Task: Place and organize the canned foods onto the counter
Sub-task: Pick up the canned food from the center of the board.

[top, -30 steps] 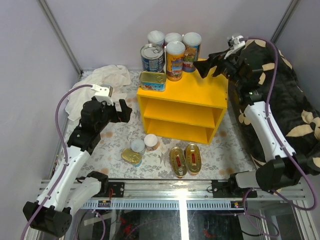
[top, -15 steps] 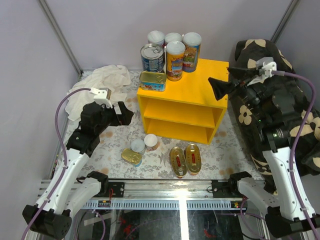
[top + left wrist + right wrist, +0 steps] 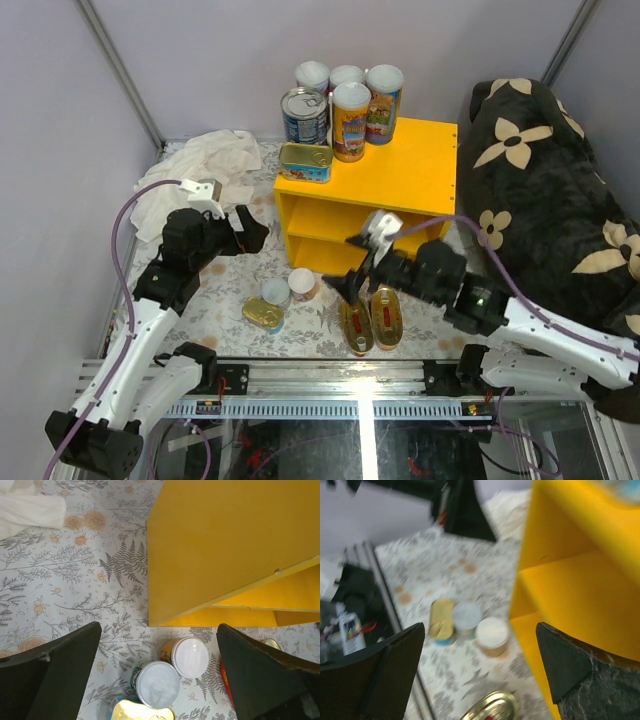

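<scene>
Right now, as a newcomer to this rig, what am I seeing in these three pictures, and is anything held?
Two robot arms with two-finger grippers are bolted at the near edge. The wide picture looks down from above and behind them; the other two come from wrist cameras, the dark shapes being each gripper's own fingers. The left gripper and right gripper are open and hold nothing. Six cans stand on the yellow shelf unit; two oval gold tins, two white-lidded cans and another gold tin sit on the floral floor in front.
</scene>
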Robot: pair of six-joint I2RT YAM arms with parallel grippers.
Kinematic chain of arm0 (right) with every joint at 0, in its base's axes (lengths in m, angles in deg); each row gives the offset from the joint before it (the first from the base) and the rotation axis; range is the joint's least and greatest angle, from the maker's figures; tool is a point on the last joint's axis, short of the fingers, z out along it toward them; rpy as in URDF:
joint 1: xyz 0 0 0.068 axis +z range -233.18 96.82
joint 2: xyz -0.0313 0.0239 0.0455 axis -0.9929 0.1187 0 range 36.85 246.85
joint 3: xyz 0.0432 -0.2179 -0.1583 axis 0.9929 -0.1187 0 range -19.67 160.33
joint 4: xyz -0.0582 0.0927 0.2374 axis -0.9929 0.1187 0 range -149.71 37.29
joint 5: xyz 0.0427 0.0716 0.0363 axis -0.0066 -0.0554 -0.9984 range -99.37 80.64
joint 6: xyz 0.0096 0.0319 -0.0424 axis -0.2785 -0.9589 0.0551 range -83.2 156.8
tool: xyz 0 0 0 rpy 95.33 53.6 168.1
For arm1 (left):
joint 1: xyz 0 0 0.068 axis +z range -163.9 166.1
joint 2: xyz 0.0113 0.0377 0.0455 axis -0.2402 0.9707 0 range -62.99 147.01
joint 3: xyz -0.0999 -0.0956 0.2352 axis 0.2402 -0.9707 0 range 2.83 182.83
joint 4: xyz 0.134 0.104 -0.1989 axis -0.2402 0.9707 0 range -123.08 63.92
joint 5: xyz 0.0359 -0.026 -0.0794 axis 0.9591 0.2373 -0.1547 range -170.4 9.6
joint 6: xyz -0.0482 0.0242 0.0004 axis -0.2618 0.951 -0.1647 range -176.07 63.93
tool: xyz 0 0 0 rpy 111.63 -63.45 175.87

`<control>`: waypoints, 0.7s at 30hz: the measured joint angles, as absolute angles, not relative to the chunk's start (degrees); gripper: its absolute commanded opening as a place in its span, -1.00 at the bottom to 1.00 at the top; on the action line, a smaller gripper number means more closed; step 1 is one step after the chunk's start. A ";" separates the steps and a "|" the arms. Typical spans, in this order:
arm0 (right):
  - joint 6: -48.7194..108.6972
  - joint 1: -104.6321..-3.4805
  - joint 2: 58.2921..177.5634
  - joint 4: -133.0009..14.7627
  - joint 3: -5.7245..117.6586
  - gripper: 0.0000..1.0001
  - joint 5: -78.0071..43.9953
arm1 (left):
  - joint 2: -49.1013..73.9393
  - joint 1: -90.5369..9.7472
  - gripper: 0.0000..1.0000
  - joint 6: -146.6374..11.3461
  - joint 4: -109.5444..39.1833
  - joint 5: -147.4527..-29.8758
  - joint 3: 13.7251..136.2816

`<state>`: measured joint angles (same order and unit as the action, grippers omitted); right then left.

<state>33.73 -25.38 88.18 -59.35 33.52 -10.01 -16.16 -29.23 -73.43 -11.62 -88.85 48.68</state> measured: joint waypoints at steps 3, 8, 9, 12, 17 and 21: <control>33.80 -14.72 90.93 -59.57 30.05 0.99 -3.80 | -17.12 -29.23 0.99 -73.43 -11.49 -87.71 48.33; 31.83 -9.71 98.49 -65.01 23.80 0.99 0.42 | -17.05 -29.21 0.99 -73.45 -10.84 -86.27 47.56; 31.31 -9.69 99.54 -66.85 21.92 0.99 1.12 | -17.01 -29.23 0.99 -73.48 -10.73 -86.01 47.35; 30.26 -9.69 102.78 -73.52 17.11 0.99 3.83 | -16.99 -29.23 1.00 -73.61 -10.53 -85.46 46.60; 30.08 -9.69 110.84 -83.46 13.22 0.99 7.91 | -16.99 -29.21 0.99 -73.63 -10.16 -85.00 46.10; 30.08 -9.69 117.73 -90.11 13.19 0.99 9.81 | -16.99 -29.23 0.99 -73.61 -10.14 -84.92 46.08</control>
